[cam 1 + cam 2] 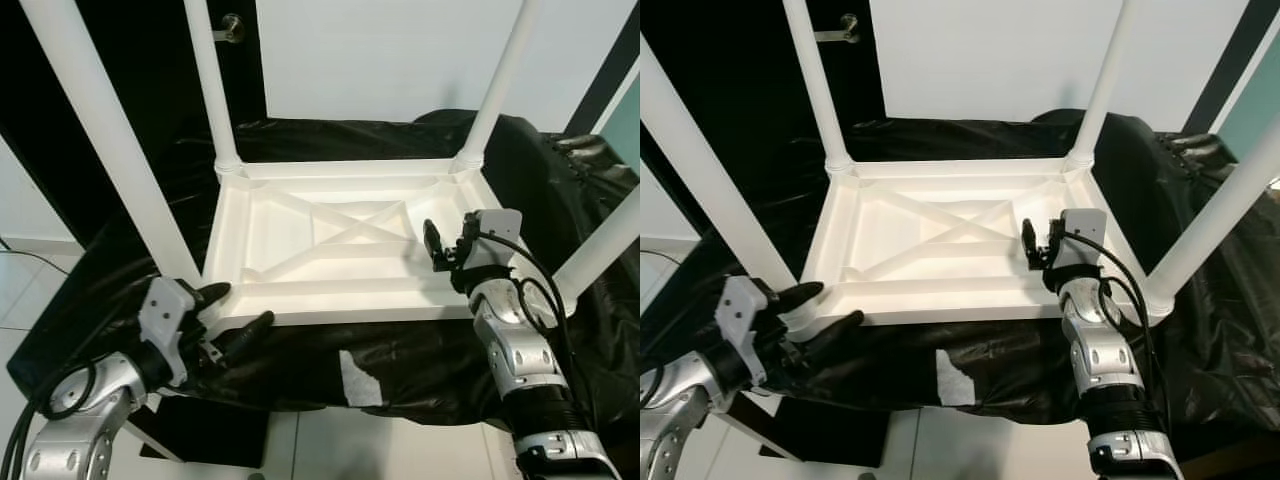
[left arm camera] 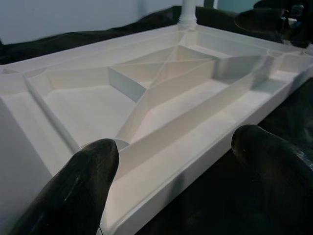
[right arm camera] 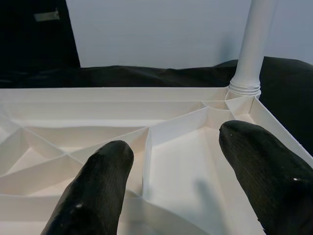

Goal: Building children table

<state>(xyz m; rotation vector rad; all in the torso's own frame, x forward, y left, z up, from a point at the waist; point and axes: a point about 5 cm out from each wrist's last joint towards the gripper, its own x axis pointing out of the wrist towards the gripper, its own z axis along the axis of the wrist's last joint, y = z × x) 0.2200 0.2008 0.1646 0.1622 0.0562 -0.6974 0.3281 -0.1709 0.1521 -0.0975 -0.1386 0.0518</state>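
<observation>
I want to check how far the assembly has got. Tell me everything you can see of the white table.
The white table lies upside down on a surface covered in black sheeting. It looks like moulded plastic, with a raised rim and crossing ribs underneath. Four round white legs stand up from its corners. The left tool is open around the near-left corner; the right tool hangs open above its right side.

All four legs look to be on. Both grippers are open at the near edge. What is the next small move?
Probably shift the left gripper onto the near-left leg, whose base sits beside its open fingers. The table lies upside down on the black sheet with four legs standing up. The right gripper hangs open over the ribbed underside near the right rim, holding nothing, so a grip must come first.
</observation>
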